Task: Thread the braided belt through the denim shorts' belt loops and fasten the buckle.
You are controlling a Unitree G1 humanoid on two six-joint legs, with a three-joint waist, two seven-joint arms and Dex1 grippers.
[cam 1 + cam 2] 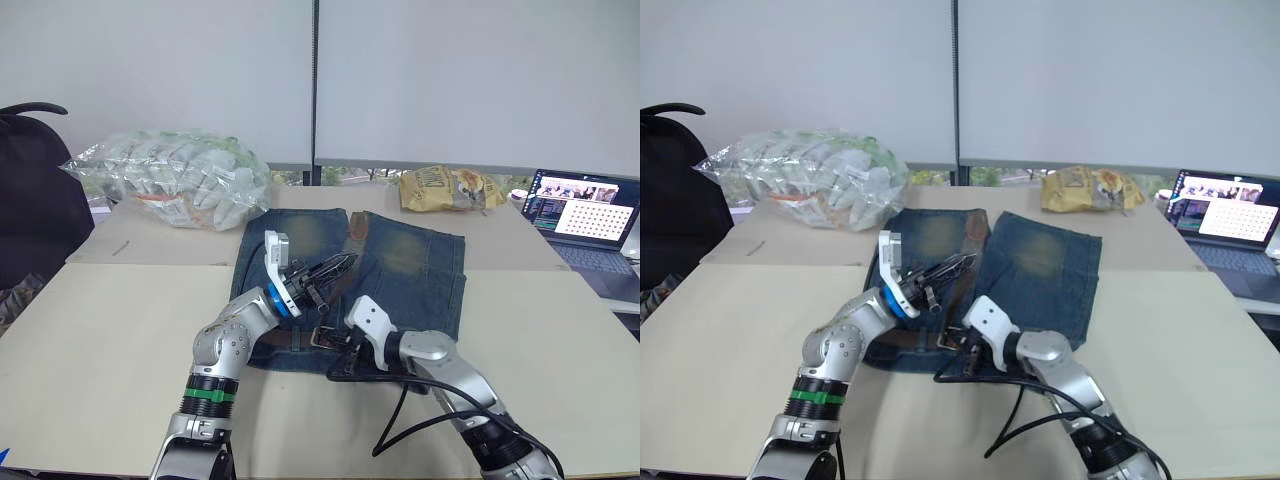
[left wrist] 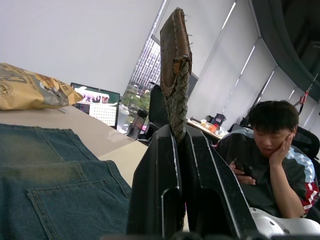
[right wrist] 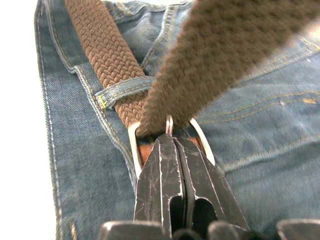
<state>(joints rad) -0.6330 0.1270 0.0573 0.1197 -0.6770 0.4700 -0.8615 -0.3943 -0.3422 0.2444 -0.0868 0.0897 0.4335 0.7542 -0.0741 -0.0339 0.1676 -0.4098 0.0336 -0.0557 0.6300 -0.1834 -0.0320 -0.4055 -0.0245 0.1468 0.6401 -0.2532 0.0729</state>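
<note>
The denim shorts (image 1: 410,270) lie flat on the table, waistband toward me. The braided belt (image 3: 102,47) runs along the waistband under a belt loop (image 3: 125,90). Its free end passes through the silver buckle (image 3: 134,145) and rises up to my left gripper (image 1: 335,268). That gripper is shut on the belt's leather-tipped end (image 2: 175,60) and holds it above the shorts. My right gripper (image 3: 167,142) is shut on the buckle (image 1: 322,337) at the waistband's middle, its tips at the prong.
A clear plastic bag of packets (image 1: 175,178) and a yellow snack bag (image 1: 450,188) lie beyond the shorts. An open laptop (image 1: 585,215) sits at the far right. A black cable (image 1: 400,420) loops beside my right arm. A seated person (image 2: 272,150) is nearby.
</note>
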